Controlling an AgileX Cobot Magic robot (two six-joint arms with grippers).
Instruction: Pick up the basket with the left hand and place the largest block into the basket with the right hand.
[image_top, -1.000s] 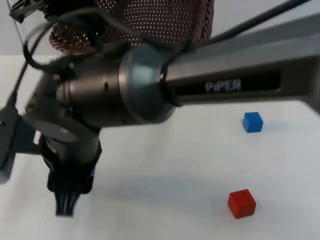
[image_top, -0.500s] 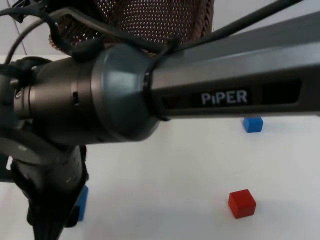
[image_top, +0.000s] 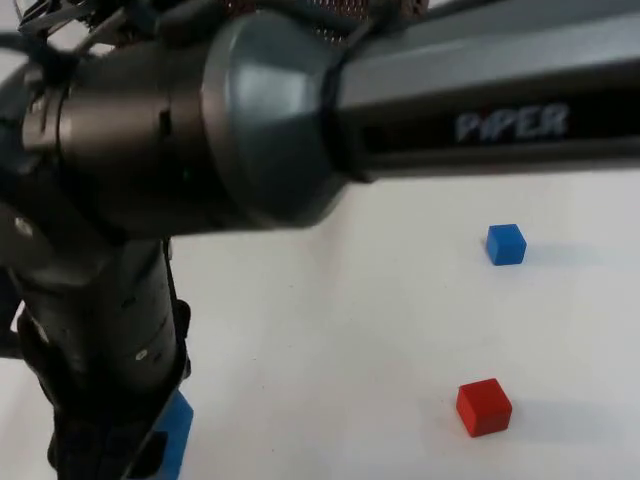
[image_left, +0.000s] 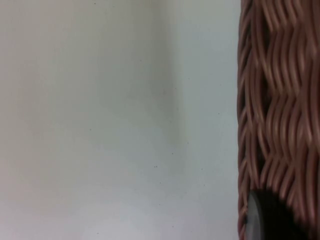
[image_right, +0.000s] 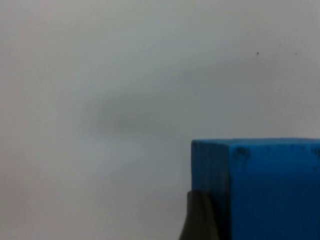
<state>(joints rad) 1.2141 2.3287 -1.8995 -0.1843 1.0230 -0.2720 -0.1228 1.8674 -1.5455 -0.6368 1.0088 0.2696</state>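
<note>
The woven brown basket (image_top: 345, 5) hangs high at the back edge of the top view. In the left wrist view its wall (image_left: 280, 100) stands against a black fingertip (image_left: 265, 220) of my left gripper, which is shut on the basket. My right arm reaches across the table, and its gripper (image_top: 150, 450) at the near left is shut on the large blue block (image_top: 178, 432). The right wrist view shows that block (image_right: 270, 185) close up, with one fingertip (image_right: 200, 215) pressed to its side.
A small blue block (image_top: 506, 244) lies on the white table (image_top: 350, 330) at the right. A red block (image_top: 484, 407) lies nearer the front right.
My right arm has risen toward the camera and swung to the near left, carrying the large blue block. The basket is now mostly hidden behind that arm at the picture's top edge.
</note>
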